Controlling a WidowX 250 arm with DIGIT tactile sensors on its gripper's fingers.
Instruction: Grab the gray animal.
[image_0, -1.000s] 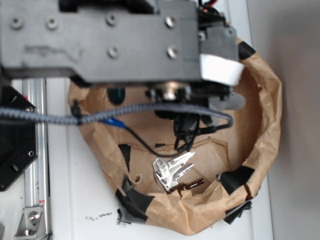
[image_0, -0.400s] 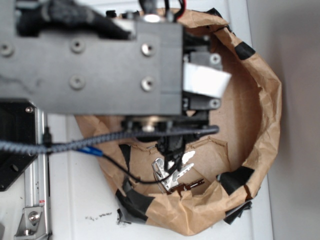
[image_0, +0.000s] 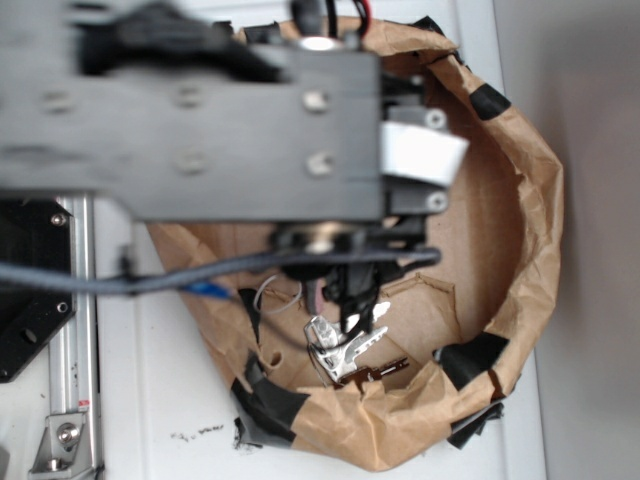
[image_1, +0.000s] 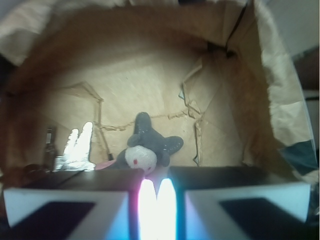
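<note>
- Two white-padded gripper (image_1: 156, 200) fingers sit almost together, a thin bright slit between them, nothing held.
- Small gray plush bunny with cream face (image_1: 146, 148) lies just beyond the tips on the crumpled brown paper basin (image_1: 235, 125).
- Risk: narrow jaws descend onto the plush, shoving it; shiny metal clip (image_1: 77, 147) beside it may snag.

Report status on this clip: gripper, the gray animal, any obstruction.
Gripper low inside the paper bin, jaws nearly closed. Gray animal lying just ahead of the fingers, not gripped. Shiny metal piece off to its side, not blocking.
</note>
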